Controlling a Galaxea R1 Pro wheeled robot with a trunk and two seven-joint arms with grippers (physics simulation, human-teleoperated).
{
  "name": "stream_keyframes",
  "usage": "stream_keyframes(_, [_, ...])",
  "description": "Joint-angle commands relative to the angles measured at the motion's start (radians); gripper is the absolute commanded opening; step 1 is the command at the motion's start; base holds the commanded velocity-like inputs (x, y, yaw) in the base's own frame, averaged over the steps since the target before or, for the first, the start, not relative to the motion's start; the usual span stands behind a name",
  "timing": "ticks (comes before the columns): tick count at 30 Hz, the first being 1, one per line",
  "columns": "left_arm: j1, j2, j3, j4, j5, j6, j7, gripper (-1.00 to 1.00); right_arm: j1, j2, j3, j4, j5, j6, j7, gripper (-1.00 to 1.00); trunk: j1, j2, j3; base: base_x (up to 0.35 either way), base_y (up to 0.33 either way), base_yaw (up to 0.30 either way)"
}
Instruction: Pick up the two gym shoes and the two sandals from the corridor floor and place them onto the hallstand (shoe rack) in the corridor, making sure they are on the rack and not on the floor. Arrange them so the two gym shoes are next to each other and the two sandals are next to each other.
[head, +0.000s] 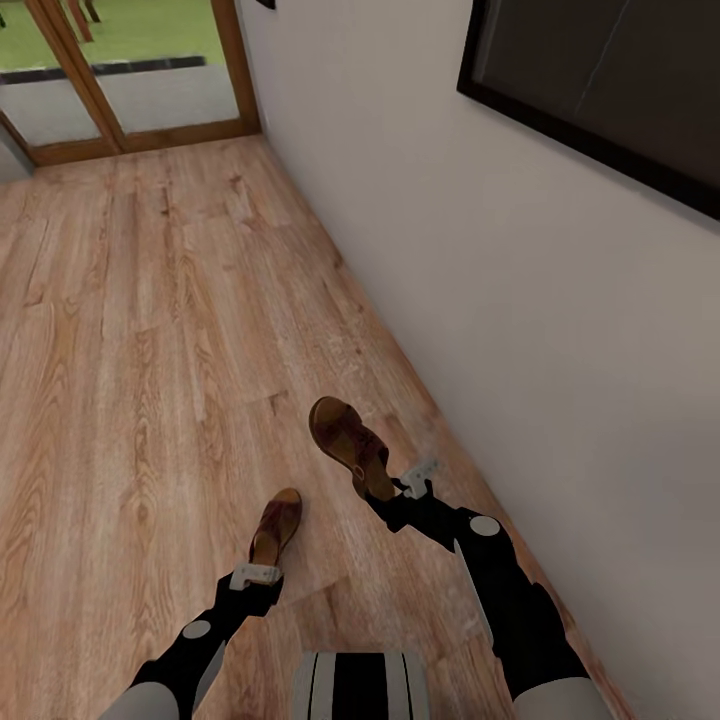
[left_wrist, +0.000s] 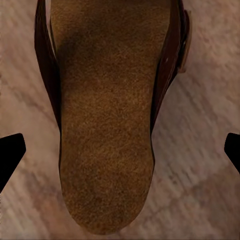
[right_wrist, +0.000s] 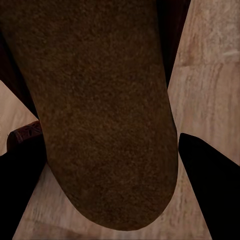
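2 sandals near the white wall, one on the floor (head: 150, 330), the other held up off it by the right gripper. Left sandal (head: 276, 527) lies flat on the planks, straight ahead of the left gripper (head: 255, 576). In the left wrist view this sandal (left_wrist: 107, 115) sits between the 2 black fingertips (left_wrist: 11, 152), which stand wide apart at either edge with bare floor between each tip and the sandal; jaws wide open, holding nothing.

Right sandal (head: 347, 443) is tilted, heel end at the right gripper (head: 412, 482), toe pointing away toward the door (head: 120, 70). In the right wrist view its footbed (right_wrist: 100, 110) runs between the 2 dark fingers (right_wrist: 207, 170), both close against the sandal's sides. Jaws look closed onto the sandal heel. The toe is off the floor.

The 2 sandals are near each other, apart. Dark framed panel (head: 600, 90) hangs on the wall upper right.
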Motion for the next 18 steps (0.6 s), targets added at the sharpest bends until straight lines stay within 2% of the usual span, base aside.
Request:
stream_keyframes(1, [0.0,-0.001,0.018,-0.001,-0.008,-0.003,-0.006,1.0,0.0,0.001,-0.001,-0.002,0.006,0.004,0.007,-1.0,0.0,0.0,-0.005,0.0,0.0,0.0])
stream_keyframes(3, [0.0,-0.001,0.034,-0.002,-0.008,-0.004,-0.006,1.0,0.0,0.0,-0.001,-0.002,0.006,0.004,0.007,-1.0,0.001,-0.001,-0.013,0.0,0.0,0.0])
stream_keyframes(7, [0.0,-0.001,0.049,-0.004,-0.009,-0.008,-0.006,1.0,0.0,0.0,-0.001,-0.002,0.006,0.004,0.007,-1.0,0.001,-0.001,-0.013,0.0,0.0,0.0])
stream_keyframes(18, [0.0,-0.001,0.053,-0.003,-0.009,-0.019,-0.006,1.0,0.0,-0.001,-0.001,-0.002,0.006,0.004,0.007,-1.0,0.002,-0.001,-0.017,0.0,0.0,0.0])
